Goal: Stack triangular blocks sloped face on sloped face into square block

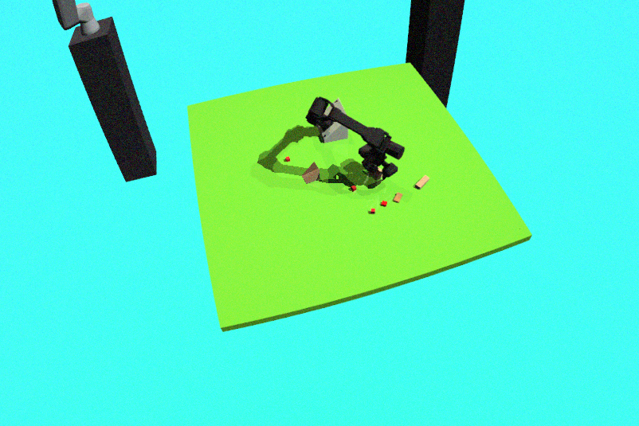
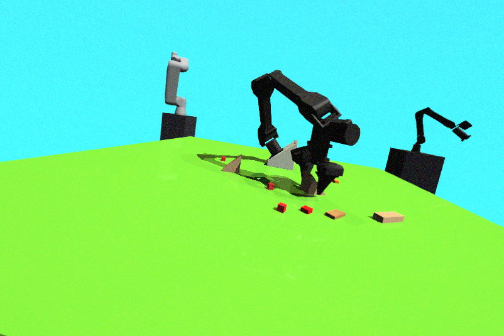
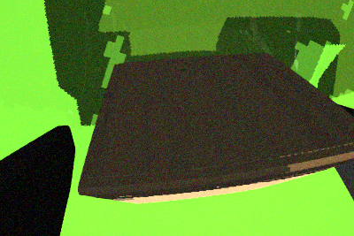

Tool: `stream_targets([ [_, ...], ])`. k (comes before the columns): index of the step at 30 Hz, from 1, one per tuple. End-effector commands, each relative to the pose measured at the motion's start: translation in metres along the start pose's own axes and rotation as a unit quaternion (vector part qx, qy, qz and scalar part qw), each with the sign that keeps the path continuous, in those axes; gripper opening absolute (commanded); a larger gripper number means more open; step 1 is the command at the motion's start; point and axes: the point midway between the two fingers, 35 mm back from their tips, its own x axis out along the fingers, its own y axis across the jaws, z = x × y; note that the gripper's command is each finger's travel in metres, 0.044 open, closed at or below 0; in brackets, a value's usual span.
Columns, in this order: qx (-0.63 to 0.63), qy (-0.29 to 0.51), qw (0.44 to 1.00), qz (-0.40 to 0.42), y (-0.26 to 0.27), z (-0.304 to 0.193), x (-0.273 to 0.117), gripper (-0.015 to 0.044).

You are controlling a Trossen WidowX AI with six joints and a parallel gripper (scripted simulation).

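One brown triangular block (image 1: 310,173) (image 2: 232,165) rests on the green table, left of the gripper in the top and exterior views, with nothing touching it. The other triangular block (image 2: 308,183) (image 3: 212,117) is between my fingers, low at the table, and looks dark in the wrist view. My gripper (image 1: 379,172) (image 2: 313,191) (image 3: 200,126) is open around it. In the wrist view a green gap shows between the left finger and the block. The right finger is close to the block's right end; whether it touches is unclear. The fingers hide much of this block in the top and exterior views.
Red cubes (image 1: 353,188) (image 2: 270,186) lie between and in front of the blocks. A flat brown block (image 1: 397,197) (image 2: 335,214) and a longer tan block (image 1: 421,181) (image 2: 388,216) lie front right. A grey wedge (image 1: 336,132) (image 2: 283,159) stands by the arm's base.
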Motion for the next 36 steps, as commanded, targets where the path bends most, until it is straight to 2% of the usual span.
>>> stream_targets([
  [1, 0.001, 0.001, 1.0, 0.002, 0.002, -0.001, -0.019, 0.044],
  [3, 0.001, 0.002, 1.0, 0.002, 0.001, -0.001, -0.048, 0.044],
  [5, 0.001, 0.002, 1.0, 0.002, 0.0, -0.001, -0.059, 0.044],
  [16, 0.0, 0.007, 1.0, 0.003, 0.001, 0.001, -0.054, 0.044],
  [18, -0.002, 0.063, 0.998, -0.014, 0.001, 0.013, -0.054, 0.044],
  [20, -0.004, 0.151, 0.988, -0.026, 0.0, 0.032, -0.056, 0.044],
  [23, -0.003, 0.279, 0.96, -0.013, -0.001, 0.065, -0.065, 0.044],
  [25, -0.001, 0.33, 0.944, 0.003, -0.001, 0.081, -0.07, 0.044],
  [36, -0.001, 0.336, 0.942, 0.006, -0.001, 0.082, -0.07, 0.044],
])
